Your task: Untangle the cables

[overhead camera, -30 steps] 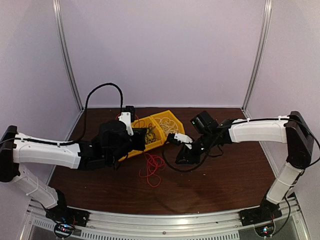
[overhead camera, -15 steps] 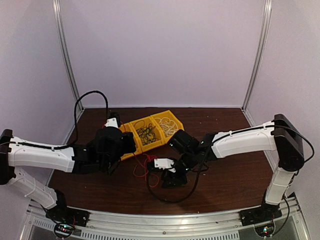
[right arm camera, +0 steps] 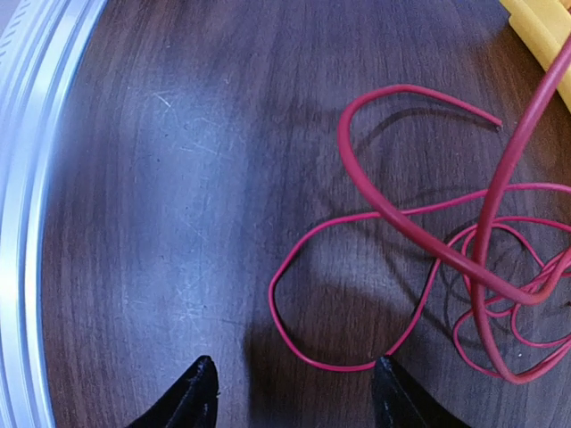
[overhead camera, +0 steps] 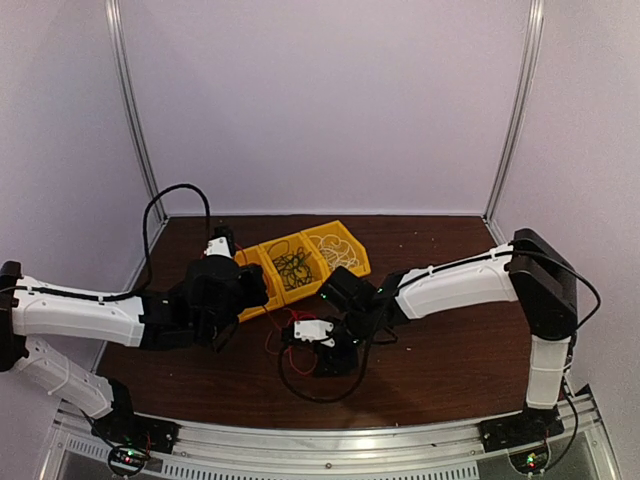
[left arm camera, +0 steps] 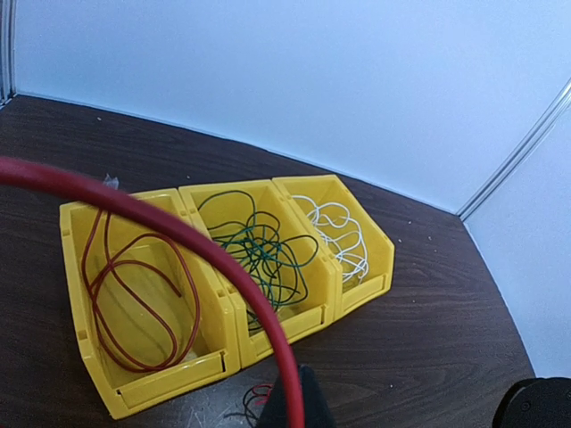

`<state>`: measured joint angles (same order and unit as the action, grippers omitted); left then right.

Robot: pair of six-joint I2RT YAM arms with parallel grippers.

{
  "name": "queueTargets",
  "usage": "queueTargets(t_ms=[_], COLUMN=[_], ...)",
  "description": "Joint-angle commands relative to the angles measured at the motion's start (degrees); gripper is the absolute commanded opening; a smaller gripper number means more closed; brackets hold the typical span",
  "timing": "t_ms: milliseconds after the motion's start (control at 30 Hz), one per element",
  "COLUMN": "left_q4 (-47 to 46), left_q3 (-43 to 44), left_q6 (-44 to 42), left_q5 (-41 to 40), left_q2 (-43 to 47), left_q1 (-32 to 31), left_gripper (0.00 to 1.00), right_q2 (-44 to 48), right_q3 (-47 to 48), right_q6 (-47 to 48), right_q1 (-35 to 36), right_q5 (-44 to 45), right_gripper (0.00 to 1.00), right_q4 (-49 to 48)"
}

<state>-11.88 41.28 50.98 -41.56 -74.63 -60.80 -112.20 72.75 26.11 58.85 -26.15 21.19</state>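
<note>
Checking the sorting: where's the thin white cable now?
The thin white cable lies in the rightmost yellow plastic bin in the left wrist view, beside the middle bin holding the dark green cable.

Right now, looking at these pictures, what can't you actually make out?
Left hand: the left wrist view shows only a dark tip; the bottom edge cuts off the rest.
Red strand: same view, blurred, too near the lens.
Red cable: in the right wrist view its tangle runs off the right edge; from above, the right arm covers part.
Green cable, white cable: from above, too small to trace.
</note>
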Motion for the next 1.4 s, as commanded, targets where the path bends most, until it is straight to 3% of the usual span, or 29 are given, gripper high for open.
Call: queueTargets(t_ms=[0, 567, 767, 900, 1067, 1367], left_q4=[-1.2, 0.1, 0.9, 1.7, 1.9, 1.4], left_q3=[-0.7, 0.5, 0.1, 0.4, 0.5, 0.2], left_q6=[0.0, -1.7, -1.2, -1.2, -1.3, -1.2], left_q5=[-1.0, 0.7, 0.0, -0.1, 0.1, 0.3], left_q2=[0.7, 1.4, 2.9, 3.0, 3.1, 3.5], left_q1=[0.2, 0.2, 0.2, 0.2, 0.2, 0.2], left_gripper=[0.0, 0.0, 0.0, 0.0, 0.0, 0.0], right_q2=[-1.5, -9.4, -7.6, -6.0, -4.7, -3.5], right_q3=[0.9, 13.2, 11.3, 6.8, 7.1, 6.4], right_q6=[6.5, 27.2, 24.8, 24.0, 24.7, 33.8], right_q1=[0.5, 1.1, 4.3, 6.5, 7.1, 8.1], right_q5=[-1.1, 6.1, 4.4, 10.3, 14.1, 23.9], right_gripper=[0.61, 0.53, 0.56, 0.53, 0.48, 0.44], right_q4=[1.2, 13.7, 10.5, 4.0, 3.4, 1.6])
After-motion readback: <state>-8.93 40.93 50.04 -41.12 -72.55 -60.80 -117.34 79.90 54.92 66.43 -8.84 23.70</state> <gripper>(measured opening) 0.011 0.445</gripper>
